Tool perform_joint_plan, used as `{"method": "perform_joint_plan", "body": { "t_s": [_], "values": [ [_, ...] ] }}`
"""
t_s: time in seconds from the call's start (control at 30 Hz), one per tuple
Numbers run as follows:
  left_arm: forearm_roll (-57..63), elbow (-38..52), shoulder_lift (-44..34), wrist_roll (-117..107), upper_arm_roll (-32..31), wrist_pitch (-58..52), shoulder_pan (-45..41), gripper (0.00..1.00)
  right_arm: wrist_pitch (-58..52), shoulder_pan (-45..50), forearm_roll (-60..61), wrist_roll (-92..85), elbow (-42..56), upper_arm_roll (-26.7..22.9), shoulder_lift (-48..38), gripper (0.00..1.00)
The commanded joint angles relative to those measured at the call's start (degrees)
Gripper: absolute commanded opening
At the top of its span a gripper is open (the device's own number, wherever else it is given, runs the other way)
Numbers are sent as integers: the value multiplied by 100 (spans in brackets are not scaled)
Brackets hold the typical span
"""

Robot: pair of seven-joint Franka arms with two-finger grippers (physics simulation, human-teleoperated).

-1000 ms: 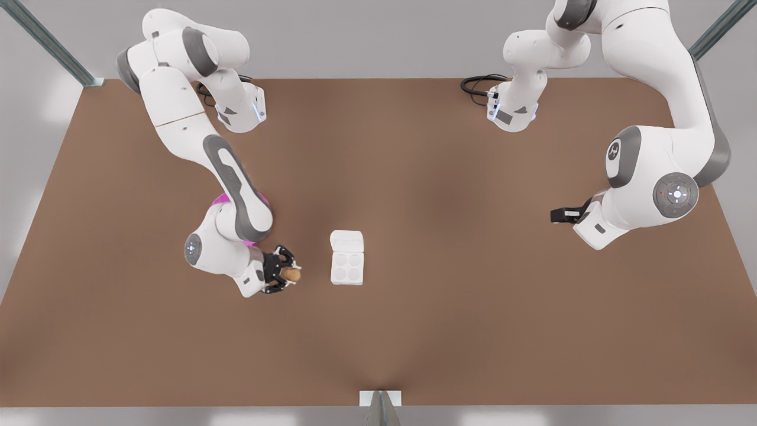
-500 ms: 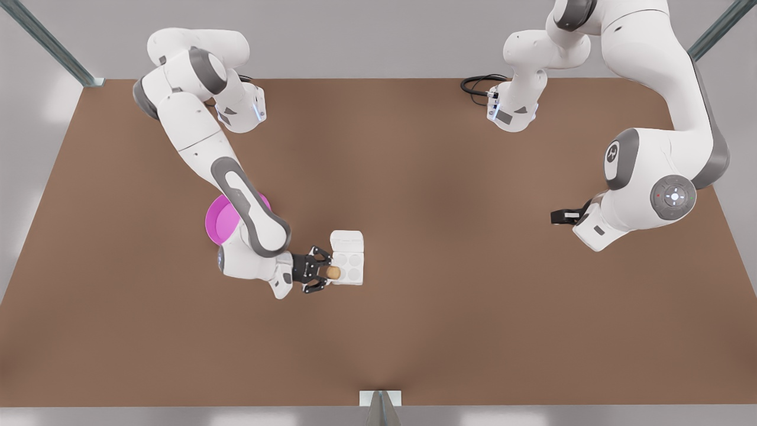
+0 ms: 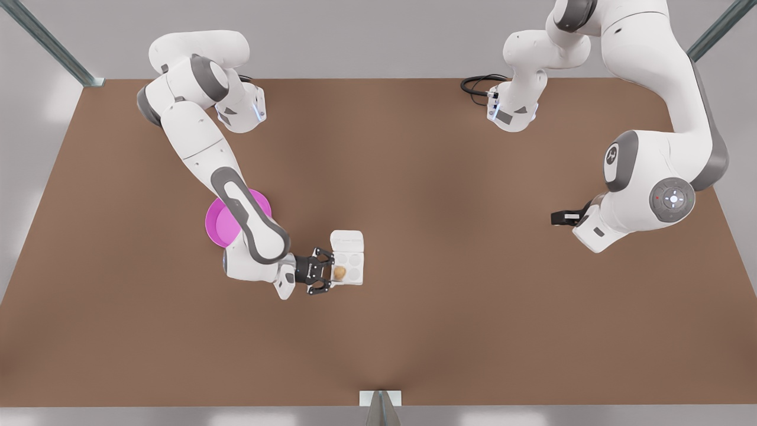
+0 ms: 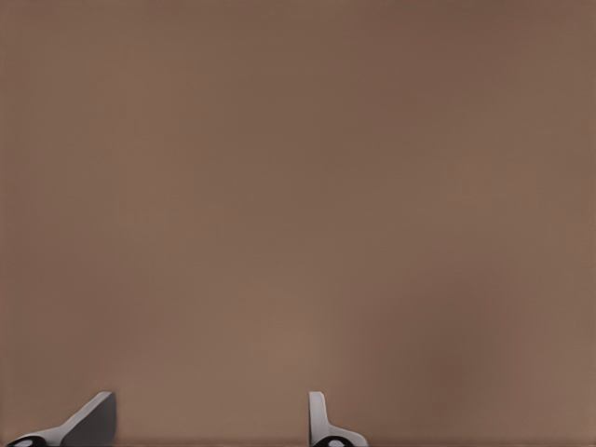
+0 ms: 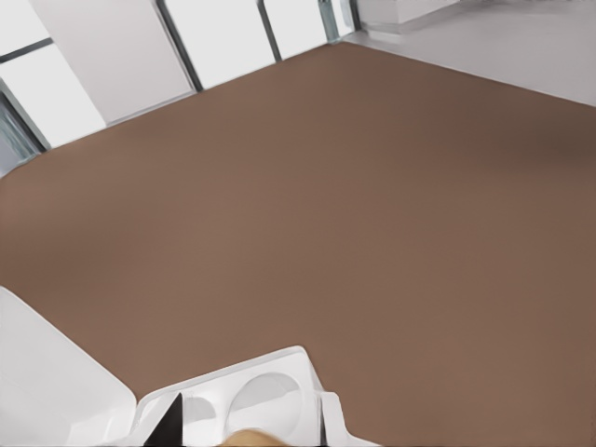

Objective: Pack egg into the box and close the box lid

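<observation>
1. The box (image 3: 347, 267) lies on the brown table (image 3: 449, 248), lid open; it serves as landmark.
2. The box lid (image 3: 346, 239) lies flat, hinged to the tray's far edge.
3. The right gripper (image 3: 331, 273) hovers over the tray's edge on the front view's left, fingers open on either side of the egg (image 3: 339, 271).
4. The egg sits over the near cup on the front view's left; contact with the cup cannot be told.
5. The pink dish (image 3: 220, 223) lies near the box, on the front view's left, partly under the right arm.
6. The left gripper (image 4: 209, 424) waits well apart from the box, toward the front view's right, fingers apart over bare table.
</observation>
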Motion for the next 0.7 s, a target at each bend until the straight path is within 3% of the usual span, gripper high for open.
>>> {"method": "perform_joint_plan", "body": {
  "t_s": [0.0,0.17,0.2,0.23,0.27,0.37,0.47,0.53,0.57,0.63,0.67],
  "values": [
    [4,2,-3,3,-1,-5,-6,100,-17,2,144,-807,2,7,-3,97],
    [-49,-33,49,12,-62,-5,-85,99,-26,-86,144,-772,11,25,-20,99],
    [-58,-33,85,-41,-211,-49,-208,37,-26,-139,144,-763,11,25,-20,99],
    [-32,-59,85,-312,-492,-84,-305,26,-26,-191,144,-763,11,25,-20,99],
    [-23,-103,85,-357,-712,-233,-322,21,-26,-253,144,-763,11,25,-29,99],
    [-14,-103,261,-770,-1556,-111,-436,21,-96,-499,109,-780,2,25,-73,99],
    [109,-42,911,-2659,-1556,829,-1693,21,-386,-938,-119,-701,-103,-28,-372,98],
    [-75,2,1245,-3328,-1592,1497,-2080,21,-948,-1238,-1454,554,-271,-607,-776,98],
    [-58,37,1341,-3354,-1592,1506,-2256,21,-1563,-1220,-2552,1573,-43,-1248,-1039,97],
    [-119,55,1438,-3723,-1592,1832,-2449,21,-2433,-1264,-4864,4007,731,-1873,-1320,97],
    [-119,186,1596,-4101,-1592,1875,-2598,21,-2706,-1238,-5778,5896,766,-1856,-1576,98]
  ]
}}
